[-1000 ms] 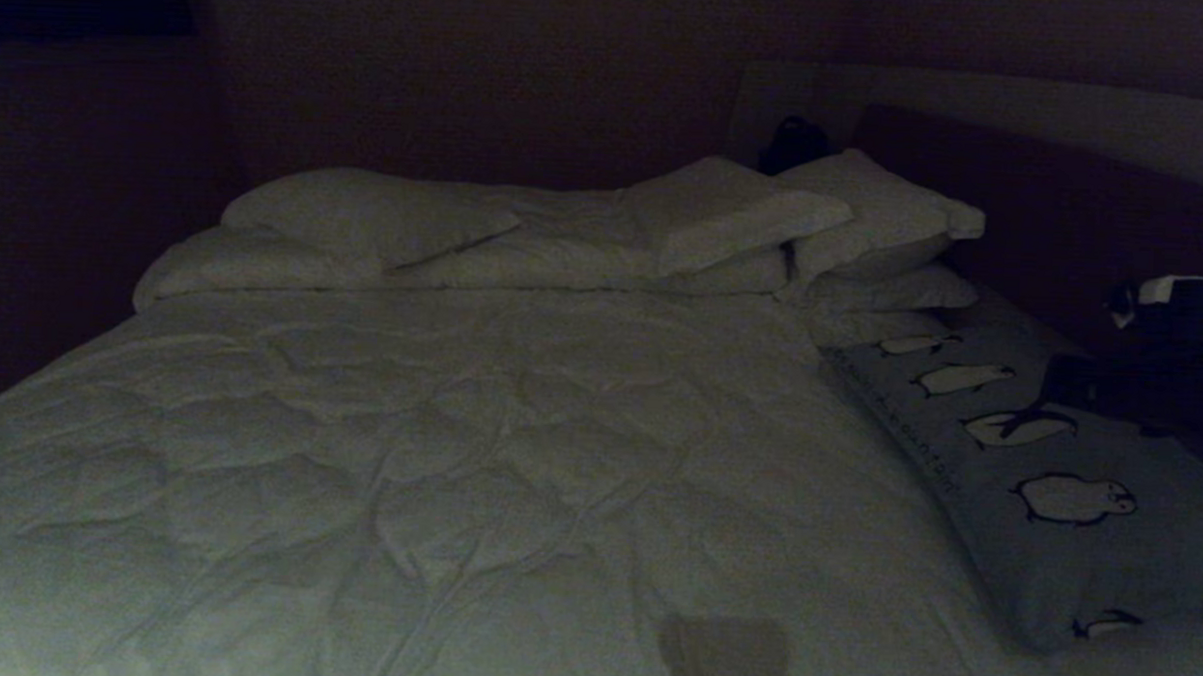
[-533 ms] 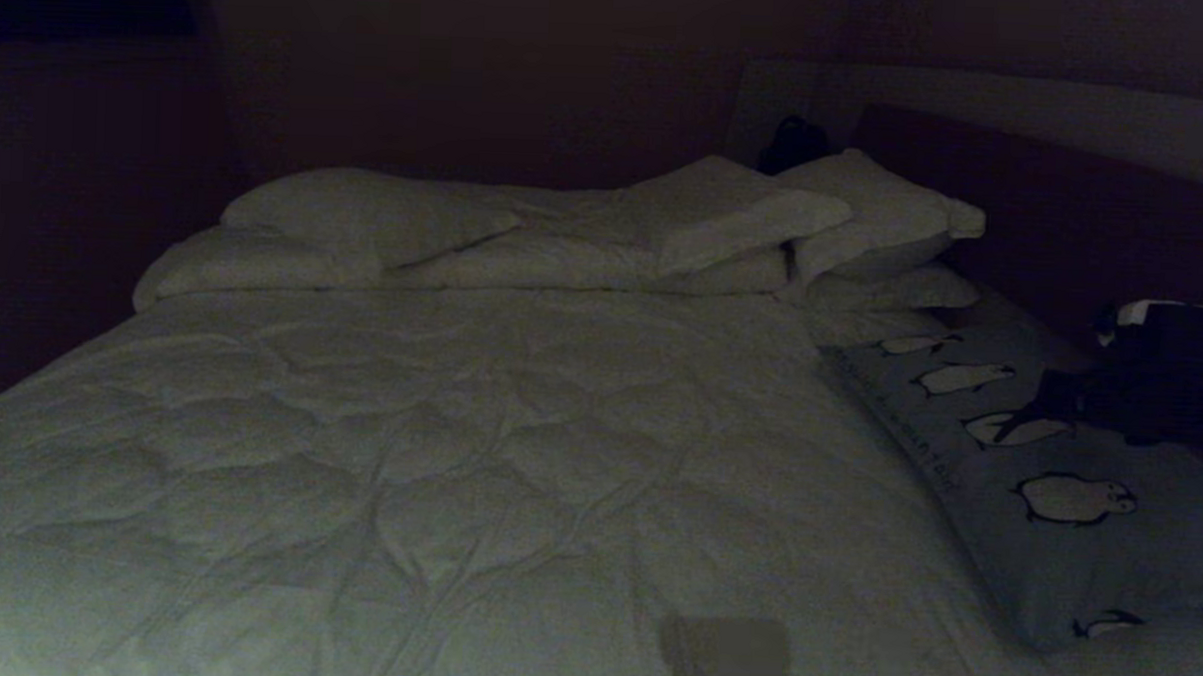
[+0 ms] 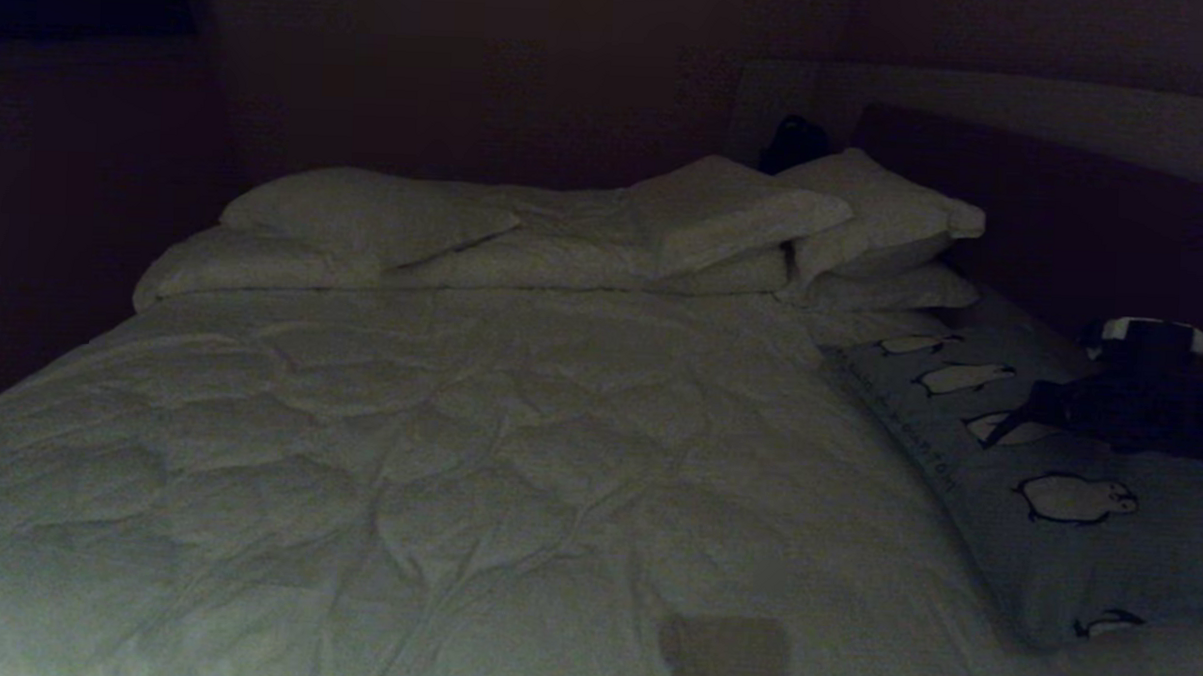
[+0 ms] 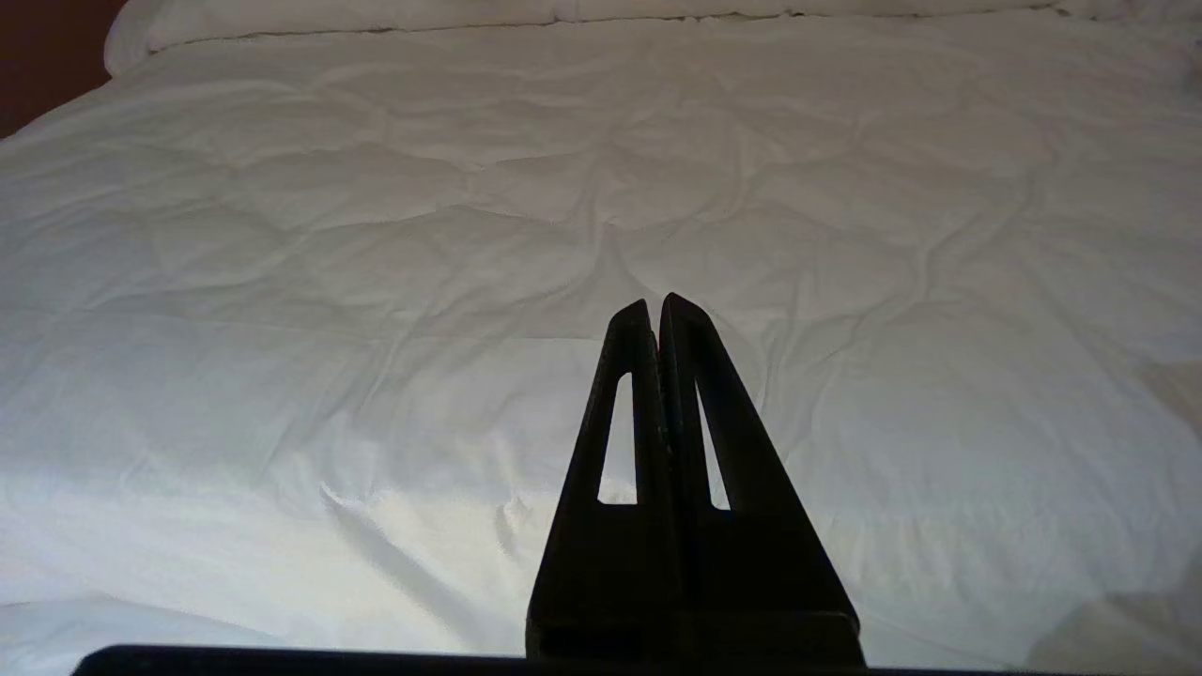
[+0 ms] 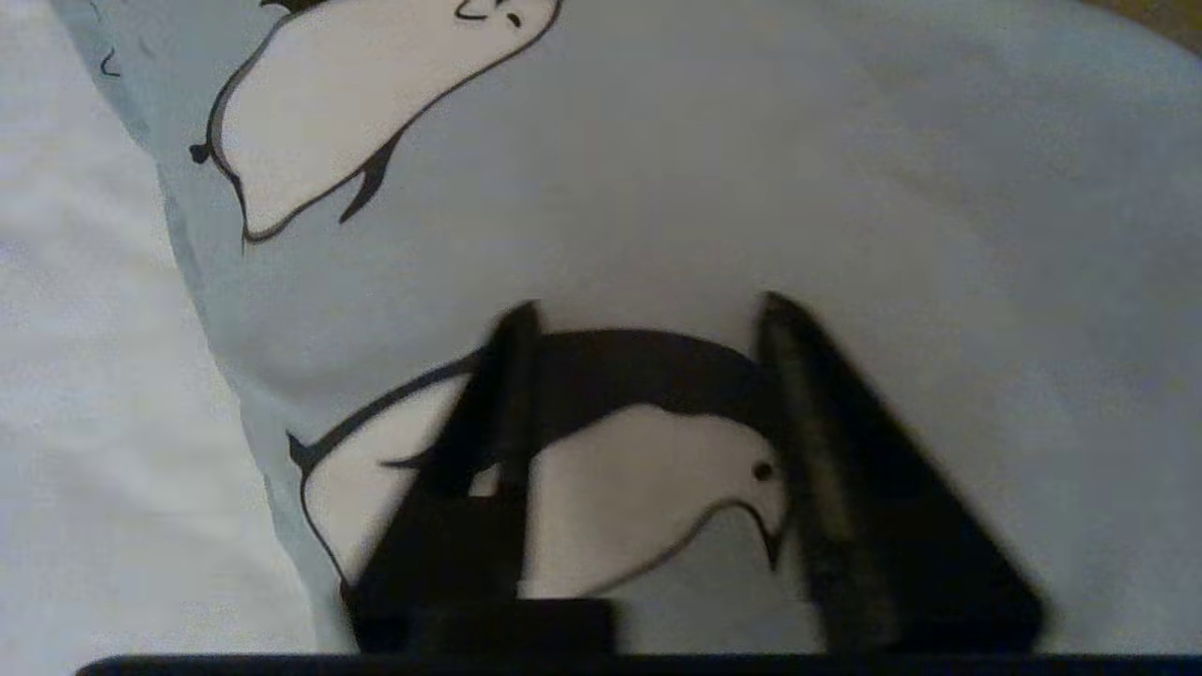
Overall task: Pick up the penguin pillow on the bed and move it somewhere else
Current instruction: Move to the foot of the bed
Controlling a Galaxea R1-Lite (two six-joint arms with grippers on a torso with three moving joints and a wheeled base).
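We see the right claw (image 5: 648,310) with fingers apart over the penguin pillow (image 3: 1047,484), at the bed's (image 3: 477,454) 3 o'clock; the left claw (image 4: 657,305) is pressed together.

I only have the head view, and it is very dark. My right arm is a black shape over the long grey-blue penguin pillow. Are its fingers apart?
Observer: Yes. In the right wrist view the right gripper is open above the grey-blue penguin pillow, nothing between its fingers.
Operator: What lies under it?
Observer: One printed black-and-white penguin sits between the two fingers.
Operator: And the left arm?
Observer: The left gripper is shut, over the wrinkled white quilted comforter of the bed, holding nothing.
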